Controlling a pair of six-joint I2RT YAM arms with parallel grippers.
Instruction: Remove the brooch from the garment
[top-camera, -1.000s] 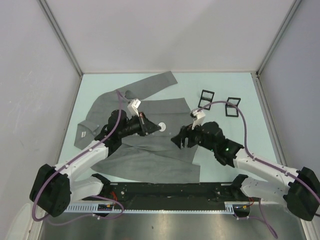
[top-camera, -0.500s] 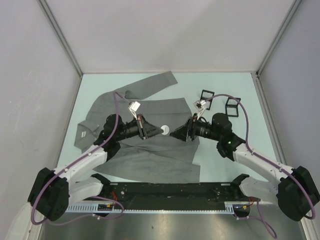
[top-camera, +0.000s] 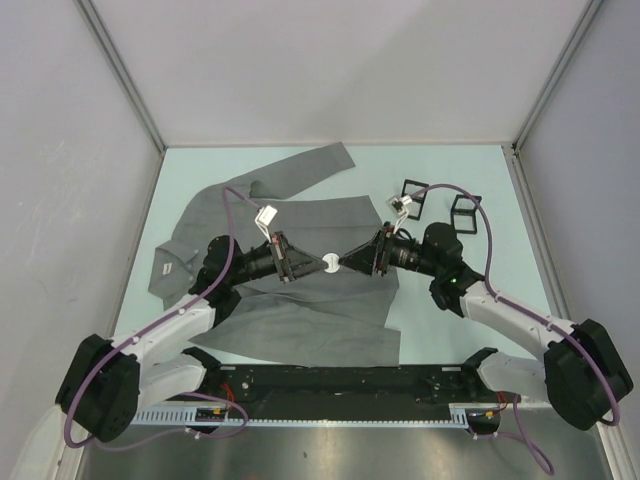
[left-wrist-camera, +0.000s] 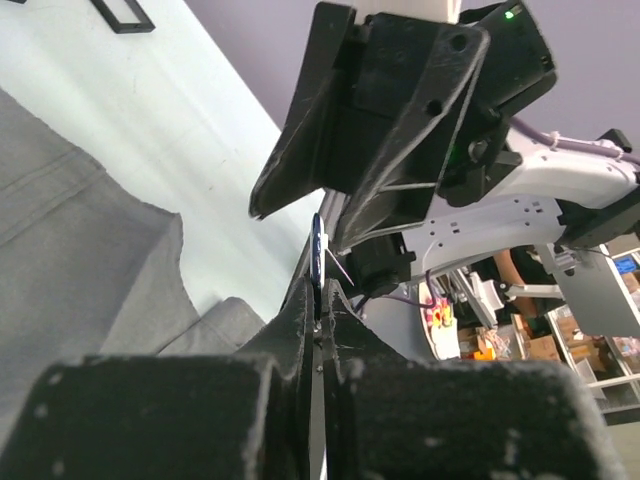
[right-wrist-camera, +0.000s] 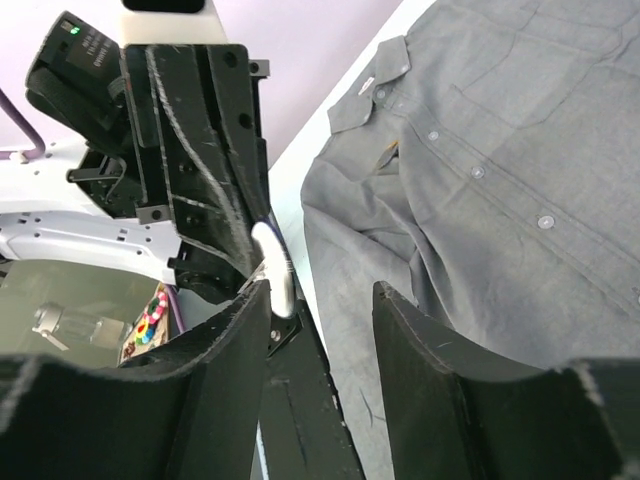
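Small white round brooch (top-camera: 331, 262) above large grey cloth jacket (top-camera: 300, 320).
Clamped by left gripper (top-camera: 320, 263) (edge-on); right gripper (top-camera: 347, 264) spread apart, close beside.

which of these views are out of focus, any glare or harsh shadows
Top external: even light, sharp, no glare on the garment. Left wrist: the left gripper is a dark blur at the bottom, the right gripper beyond is sharper. Right wrist: its near fingers are soft, the brooch bright white, the buttons crisp.
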